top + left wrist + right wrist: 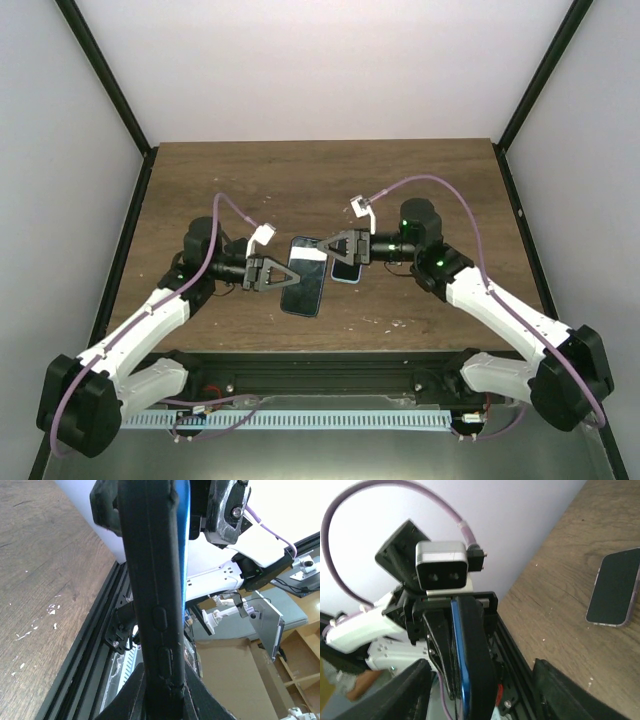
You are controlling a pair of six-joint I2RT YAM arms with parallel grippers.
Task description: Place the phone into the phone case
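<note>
Phone (347, 271) partly under right claw (322, 247)

Wood table (420, 180) w/ phone (615, 587) flat on it (white flecks (52, 609) nr front edge).

No legible text, labels, brands or numbers in any view, nothing readable on phone case (150, 580) or tabletop (300, 180)

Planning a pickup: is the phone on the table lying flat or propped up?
Flat: phone lies fully on the table, nothing propping it.
</note>
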